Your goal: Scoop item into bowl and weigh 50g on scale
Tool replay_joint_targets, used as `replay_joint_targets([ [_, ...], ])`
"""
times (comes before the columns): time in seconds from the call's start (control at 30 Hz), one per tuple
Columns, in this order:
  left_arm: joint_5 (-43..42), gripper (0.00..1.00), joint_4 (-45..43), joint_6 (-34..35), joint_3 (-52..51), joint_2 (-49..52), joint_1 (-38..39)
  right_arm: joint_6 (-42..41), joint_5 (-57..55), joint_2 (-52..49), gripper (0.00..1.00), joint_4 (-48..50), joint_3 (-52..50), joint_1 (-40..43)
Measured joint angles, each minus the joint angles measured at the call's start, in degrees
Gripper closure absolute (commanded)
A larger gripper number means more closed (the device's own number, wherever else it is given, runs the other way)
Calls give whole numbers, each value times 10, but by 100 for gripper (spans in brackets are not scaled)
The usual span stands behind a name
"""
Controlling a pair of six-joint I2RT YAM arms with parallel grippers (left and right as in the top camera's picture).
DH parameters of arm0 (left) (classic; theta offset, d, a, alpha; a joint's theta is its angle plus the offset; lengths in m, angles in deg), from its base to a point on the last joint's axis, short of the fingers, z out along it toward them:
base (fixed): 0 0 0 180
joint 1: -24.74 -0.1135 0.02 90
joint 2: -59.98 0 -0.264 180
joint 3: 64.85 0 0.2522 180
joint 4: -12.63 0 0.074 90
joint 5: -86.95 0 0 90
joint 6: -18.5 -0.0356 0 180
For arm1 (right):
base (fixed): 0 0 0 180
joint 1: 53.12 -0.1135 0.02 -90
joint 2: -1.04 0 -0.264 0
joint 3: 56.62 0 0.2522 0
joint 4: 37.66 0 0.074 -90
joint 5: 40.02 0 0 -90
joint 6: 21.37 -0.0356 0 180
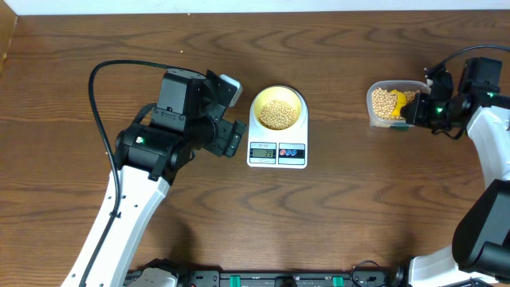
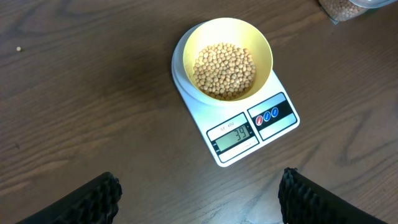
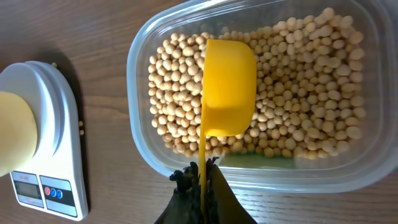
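Beans (image 3: 298, 93) lie in the clear tub (image 3: 140, 56) right of the scale (image 1: 277, 151); the nearer right pincer (image 3: 202, 180) clamps the yellow scoop (image 3: 229, 87), handle running straight out to its cup among them. The bowl (image 1: 296, 100) sits on the scale; the left pincer (image 2: 199, 199) gapes empty at its left.

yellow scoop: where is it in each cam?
Overhead: scoop in the clear tub, far right.
Left wrist: not in it; only a tub corner, top right.
Right wrist: centre, in the tub of beans, handle in the shut right tool.
Shared landmark: the scale, in all three.
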Motion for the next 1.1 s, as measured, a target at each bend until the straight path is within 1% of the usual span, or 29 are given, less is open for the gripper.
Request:
replay_joint_targets([
  [1.1, 0, 17, 0, 0, 0, 0, 0, -2, 9, 0, 99, 10, -8, 10],
])
